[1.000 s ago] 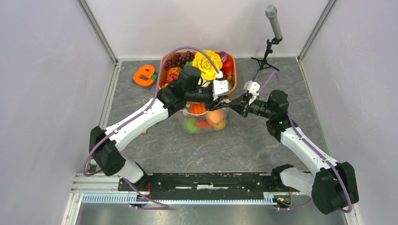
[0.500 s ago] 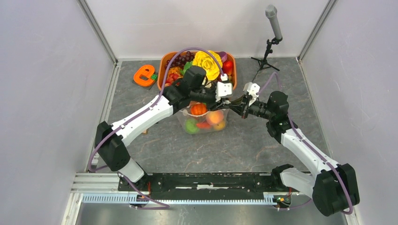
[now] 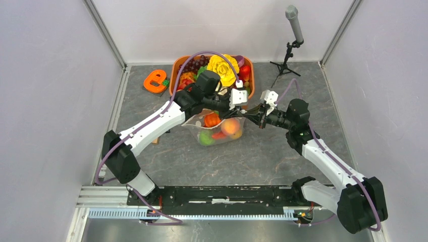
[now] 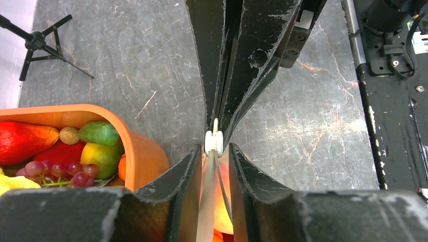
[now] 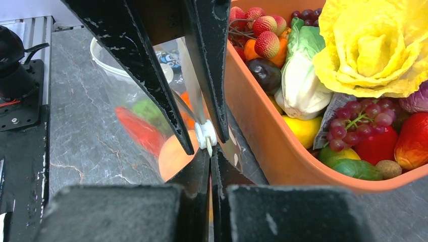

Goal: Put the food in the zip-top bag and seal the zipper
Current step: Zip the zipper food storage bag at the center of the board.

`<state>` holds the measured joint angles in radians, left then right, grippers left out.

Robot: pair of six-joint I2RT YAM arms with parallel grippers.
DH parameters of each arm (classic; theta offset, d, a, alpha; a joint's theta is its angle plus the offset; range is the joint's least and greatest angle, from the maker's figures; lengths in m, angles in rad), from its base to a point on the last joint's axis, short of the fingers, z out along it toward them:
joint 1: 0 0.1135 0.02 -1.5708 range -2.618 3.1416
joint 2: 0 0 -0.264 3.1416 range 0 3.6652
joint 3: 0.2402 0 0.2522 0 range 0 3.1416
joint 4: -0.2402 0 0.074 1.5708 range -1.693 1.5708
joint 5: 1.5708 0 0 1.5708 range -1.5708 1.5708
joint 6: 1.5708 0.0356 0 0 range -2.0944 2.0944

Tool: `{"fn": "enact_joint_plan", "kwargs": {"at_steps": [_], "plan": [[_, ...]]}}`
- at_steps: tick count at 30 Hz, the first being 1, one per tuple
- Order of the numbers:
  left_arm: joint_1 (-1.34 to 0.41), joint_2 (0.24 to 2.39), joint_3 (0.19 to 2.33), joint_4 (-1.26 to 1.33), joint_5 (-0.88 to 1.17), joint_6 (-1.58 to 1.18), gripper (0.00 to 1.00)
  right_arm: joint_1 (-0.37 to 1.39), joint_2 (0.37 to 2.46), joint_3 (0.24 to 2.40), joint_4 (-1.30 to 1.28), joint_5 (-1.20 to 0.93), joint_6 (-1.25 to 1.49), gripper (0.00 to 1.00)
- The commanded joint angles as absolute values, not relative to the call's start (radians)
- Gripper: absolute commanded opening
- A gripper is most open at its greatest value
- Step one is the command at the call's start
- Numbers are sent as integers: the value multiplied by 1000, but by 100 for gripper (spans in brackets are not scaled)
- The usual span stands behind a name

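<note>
Counting from above on the grey desk (image 3: 262, 156): two arms, two end effectors, one clear dotted bag (image 3: 192, 126), one orange tub (image 4: 144, 154), one orange letter-shaped piece (image 3: 155, 80), one microphone (image 3: 294, 22) on a tripod. Counting at least four pieces of food (image 3: 231, 126) through the bag's plastic: orange, peach, green, red.

Lying at mid-desk just in front of the tub, with the bag's right end lifted where both arms are meeting. Running roughly left to right along the zipper (image 4: 214, 142), the long axis, on the bag's far edge beside the tub.

Showing the grip itself small in the top view, between the two wrists. Showing it closer in the wrist views:
- Pinching the zipper's white end with the right end effector (image 5: 211, 155), fingers closed flat together on it.
- Straddling the same strip with the left end effector (image 4: 215, 151), fingers narrowly parted, a sliver of gap showing beside the strip.

Showing closer in the right wrist view the tub's fuller load: yellow leafy head, grapes, strawberries, a pale cabbage. Showing in both the left wrist view and the top view the tripod's feet. Showing only from above the whole bag and both arms.
</note>
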<state>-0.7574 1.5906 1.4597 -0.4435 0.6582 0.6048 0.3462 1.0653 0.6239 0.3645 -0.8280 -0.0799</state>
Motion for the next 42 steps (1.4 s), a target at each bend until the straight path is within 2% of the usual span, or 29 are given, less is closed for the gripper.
{"fn": "enact_joint_plan", "kwargs": {"at_steps": [1, 8, 16, 19, 20, 23, 28, 29, 31, 32, 33, 42], "plan": [[-753, 1580, 1509, -450, 709, 637, 33, 357, 1038, 627, 387, -821, -98, 0], [-753, 1580, 1513, -444, 747, 612, 28, 360, 1050, 634, 378, -805, -105, 0], [-753, 1589, 1519, -488, 716, 635, 6, 360, 1049, 635, 368, -789, -113, 0], [-753, 1588, 1522, -482, 720, 632, 7, 360, 1050, 634, 356, -784, -117, 0], [-753, 1588, 1522, -477, 720, 627, 12, 361, 1048, 633, 357, -785, -117, 0], [-753, 1586, 1519, -455, 727, 608, 16, 362, 1045, 629, 356, -782, -118, 0], [-753, 1585, 1516, -428, 717, 571, 19, 363, 1046, 629, 349, -779, -125, 0], [-753, 1585, 1515, -426, 712, 564, 19, 364, 1044, 629, 348, -775, -128, 0], [-753, 1585, 1509, -401, 701, 537, 11, 364, 1042, 629, 345, -764, -131, 0], [-753, 1587, 1506, -383, 693, 521, 4, 364, 1042, 628, 344, -761, -133, 0], [-753, 1590, 1508, -376, 689, 503, 2, 364, 1041, 627, 344, -754, -133, 0], [-745, 1554, 1495, -434, 657, 557, 2, 363, 1013, 615, 319, -656, -148, 0]]}}
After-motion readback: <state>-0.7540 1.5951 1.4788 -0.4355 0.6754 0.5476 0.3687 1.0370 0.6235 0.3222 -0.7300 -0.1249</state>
